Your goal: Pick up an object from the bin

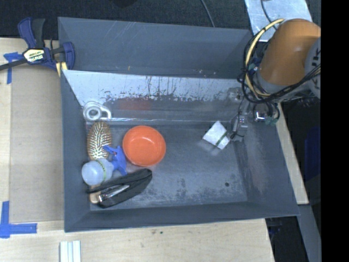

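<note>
White packet (216,135) is the thing closest to the action: small, pale, kinda crumpled-looking, lying on the bin floor at about 2 o'clock from the middle. The gripper (235,131) sits right at the packet's 3 o'clock edge, low down by the right-hand slope of the bin (163,42). It's either touching the packet or just beside it. Honestly can't tell if the gripper is open or closed, since the tip is dark against dark metal. Can't tell whether the packet is actually clamped either.

Going up from there toward 1 o'clock you get the wrist with a tangle of cables (252,70) and the big orange cover (289,48) over the bin's right corner.

Everything else is well apart, bunched on the other side of the floor. An orange bowl (144,145) sits at about 9 o'clock, open side up. At its own 9 o'clock is a hairbrush (98,140), and a silver ring (96,112) lies at the brush's 12 o'clock end. A blue piece (115,158) sits between the bowl and a pale bottle (96,172). What looks like a black stapler (122,187) lies flat at 8 o'clock, just below the bottle.
</note>
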